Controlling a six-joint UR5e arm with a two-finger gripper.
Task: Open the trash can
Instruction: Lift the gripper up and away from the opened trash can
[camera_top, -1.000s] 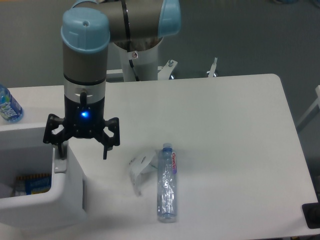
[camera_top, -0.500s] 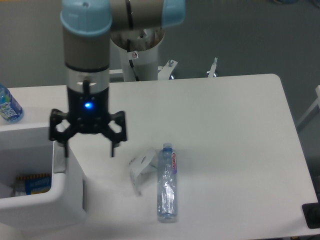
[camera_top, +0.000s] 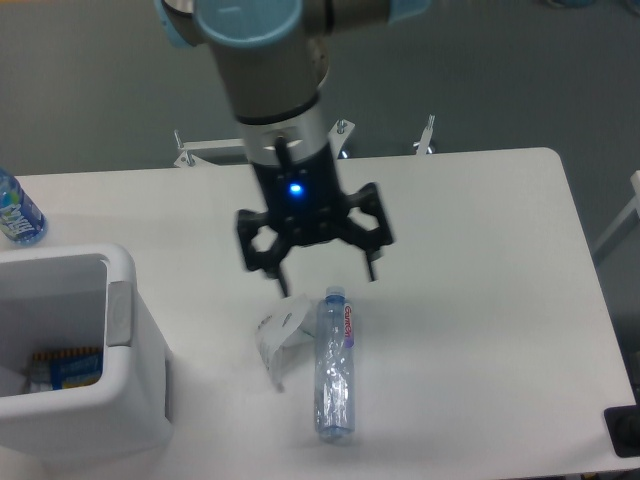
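The trash can is a big white boxy bin at the table's front left corner. Its top stands open, and a blue and orange packet shows inside. A grey tab sits on the inner side of its right wall. My gripper hangs over the middle of the table, well to the right of the bin and apart from it. The fingers are spread wide, so it is open with nothing between them. It hovers high above the cap end of a clear bottle.
A clear plastic bottle lies on the table below the gripper. A crumpled clear wrapper rests against its left side. A blue-labelled bottle stands at the far left edge. The table's right edge runs near x 600.
The gripper has swung from right beside the trash can's right wall to the table's middle, above the bottle. It stays open. The bin's top remains open.
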